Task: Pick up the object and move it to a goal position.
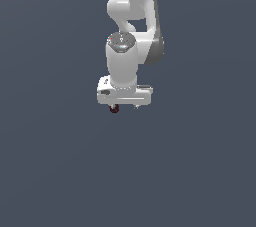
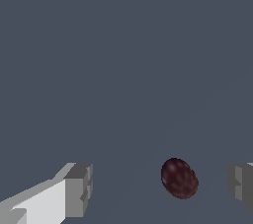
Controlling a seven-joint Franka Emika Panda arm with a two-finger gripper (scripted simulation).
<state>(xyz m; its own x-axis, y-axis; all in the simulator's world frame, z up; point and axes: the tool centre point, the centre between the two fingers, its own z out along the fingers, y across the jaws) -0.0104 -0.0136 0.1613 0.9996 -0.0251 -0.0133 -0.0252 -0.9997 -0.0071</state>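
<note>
You are looking at the end effector (image 2: 158, 188) standing spread, its two fingers (image 2: 78, 189) well apart. The dark red ball (image 2: 179, 178) is sitting below them, nearer one finger, touching neither. In the exterior view, the ball (image 1: 114, 108) is showing just beneath the white arm (image 1: 123, 61)

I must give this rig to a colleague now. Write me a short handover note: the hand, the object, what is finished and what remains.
Hand: open, fingers spread wide and holding nothing.
Object: the small dark red ball lies below the fingers, nearer one of them and touching neither. In the exterior view it peeks out just under the hand.
Done: the hand is positioned above the ball, off-centre.
Left: centre over it, lower, close on it, lift it, carry it to the goal. No goal marker is visible in either view.
</note>
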